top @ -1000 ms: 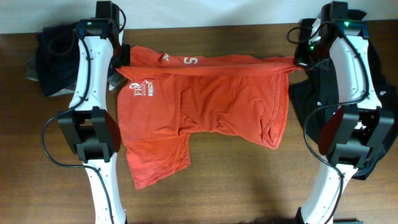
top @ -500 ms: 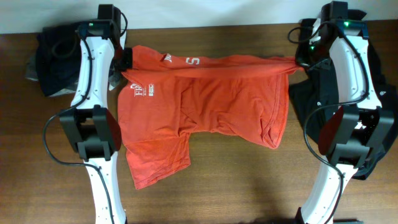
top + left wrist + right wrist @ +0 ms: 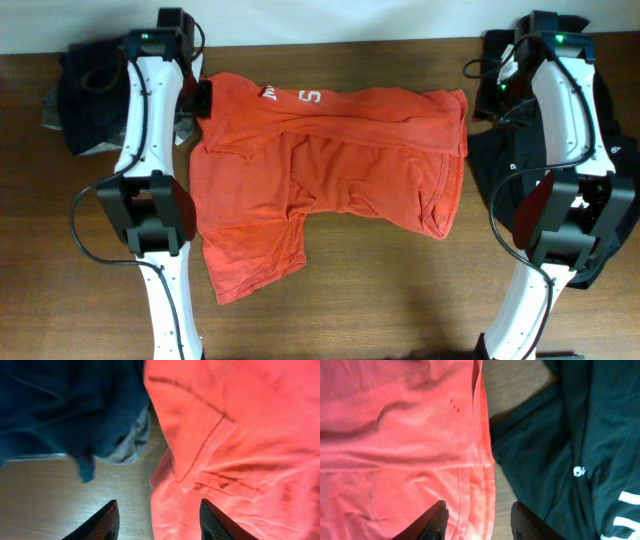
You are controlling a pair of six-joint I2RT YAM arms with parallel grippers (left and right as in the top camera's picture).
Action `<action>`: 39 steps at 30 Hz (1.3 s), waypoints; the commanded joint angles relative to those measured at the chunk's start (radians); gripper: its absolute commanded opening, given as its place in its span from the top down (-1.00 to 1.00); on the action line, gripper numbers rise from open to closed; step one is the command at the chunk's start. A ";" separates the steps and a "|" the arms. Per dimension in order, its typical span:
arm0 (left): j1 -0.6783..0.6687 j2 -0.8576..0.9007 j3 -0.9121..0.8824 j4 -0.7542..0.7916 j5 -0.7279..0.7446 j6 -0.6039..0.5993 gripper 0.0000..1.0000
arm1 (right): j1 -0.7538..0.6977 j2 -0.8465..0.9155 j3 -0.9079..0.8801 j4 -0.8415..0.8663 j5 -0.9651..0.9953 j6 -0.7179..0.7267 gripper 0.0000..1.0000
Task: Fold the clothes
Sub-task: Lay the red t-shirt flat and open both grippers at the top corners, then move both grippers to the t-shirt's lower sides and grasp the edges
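1. Tabletop (image 3: 400, 310): brown wood, carrying everything in view.
2. Shirt (image 3: 340, 170): red-orange, lying between the two arms, toward the far side of the tabletop. Long axis running left to right. Far band doubled over toward the near side. Heavily creased across the middle, with one flap trailing out to the near left.
3. Black garment (image 3: 600, 150): along the right side, just beside the shirt's right edge, with a sliver of wood between in the right wrist view.
4. Navy pile (image 3: 85, 100): at the far left corner, just beside the shirt's left edge.
5. Left end effector (image 3: 203, 98): at the shirt's far-left corner, jaws parted and holding nothing. In its own wrist view, shirt hem lying flat below and between the fingertips (image 3: 107, 520), ungripped.
6. Right end effector (image 3: 490, 95): just off the shirt's far-right corner, likewise released and empty. Hem lying loose beneath in its own view.
7. Deciding relation: shirt inboard of both, one end effector at each end of the long axis. Trailing flap nearer the left arm, so probably that arm's to take.
8. White lettering (image 3: 305, 97): small, on the doubled band near the far edge.
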 commanded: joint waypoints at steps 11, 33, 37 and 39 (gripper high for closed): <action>0.006 -0.286 0.222 -0.164 0.112 -0.029 -0.35 | -0.003 -0.416 0.077 -0.208 -0.050 -0.005 -0.08; 0.003 -0.640 -0.497 -0.113 0.224 -0.124 -0.50 | 0.090 -0.686 -0.288 -0.252 -0.036 -0.004 -0.09; 0.003 -0.715 -0.770 0.064 0.224 -0.161 -0.50 | 0.148 -0.686 -0.497 -0.108 -0.036 0.030 -0.09; 0.003 -0.739 -0.874 0.122 0.224 -0.168 -0.49 | 0.171 -0.686 -0.607 -0.035 -0.036 0.048 -0.09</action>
